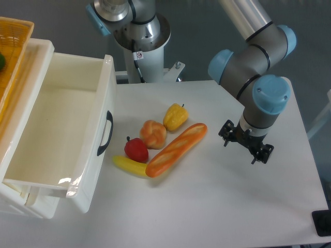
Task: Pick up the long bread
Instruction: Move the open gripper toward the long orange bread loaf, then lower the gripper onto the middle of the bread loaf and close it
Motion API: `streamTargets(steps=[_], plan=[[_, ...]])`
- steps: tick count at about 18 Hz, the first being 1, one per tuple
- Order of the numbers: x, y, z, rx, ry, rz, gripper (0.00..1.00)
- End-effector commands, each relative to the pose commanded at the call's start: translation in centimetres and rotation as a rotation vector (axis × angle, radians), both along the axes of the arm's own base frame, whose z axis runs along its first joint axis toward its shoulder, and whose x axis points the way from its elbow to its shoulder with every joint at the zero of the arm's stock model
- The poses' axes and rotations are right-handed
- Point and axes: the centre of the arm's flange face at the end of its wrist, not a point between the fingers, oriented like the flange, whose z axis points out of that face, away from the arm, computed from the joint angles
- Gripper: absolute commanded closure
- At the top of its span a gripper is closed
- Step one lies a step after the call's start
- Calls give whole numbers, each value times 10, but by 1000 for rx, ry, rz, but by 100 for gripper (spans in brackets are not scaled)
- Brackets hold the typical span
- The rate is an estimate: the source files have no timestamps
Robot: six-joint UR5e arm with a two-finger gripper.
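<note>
Bread was the target: a long glossy toy baguette (177, 149), orange-brown fading to tan, lay slantwise near the middle of the white counter (222, 206), its lower end touching a curved yellow toy banana (129, 166). Close on its left sat a small round orange-tan bun (153, 133) and a red toy apple (136, 150), with a yellow toy pepper (175, 117) just above it.

The grey and blue arm's black hand (246, 142) hung at the right of the frame, well apart from the baguette and holding nothing. Its fingers stood wide open.

I judged the task barely begun, with the approach step in hand. The next move would call for carrying the hand leftward over the loaf's middle, turning it to close across the narrow width, and descending clear of the bun.

A white plastic drawer box (62, 134) stood open at the left.
</note>
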Motion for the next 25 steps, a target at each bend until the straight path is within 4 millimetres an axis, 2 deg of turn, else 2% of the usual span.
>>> streamTargets(steps=[2, 5, 9, 11, 13, 14, 18, 21, 25], plan=[[1, 0, 4, 5, 4, 4, 0], [6, 0, -2, 0, -9, 8, 0], [30, -13, -11, -9, -42, 8, 0], [43, -15, 0, 5, -33, 4, 0], [56, -15, -10, 15, -69, 1, 0], [65, -10, -16, 30, -94, 0, 0], [97, 24, -15, 51, -129, 65, 0], [112, 40, -18, 38, -145, 163, 0], [147, 64, -24, 1, -179, 110, 0]])
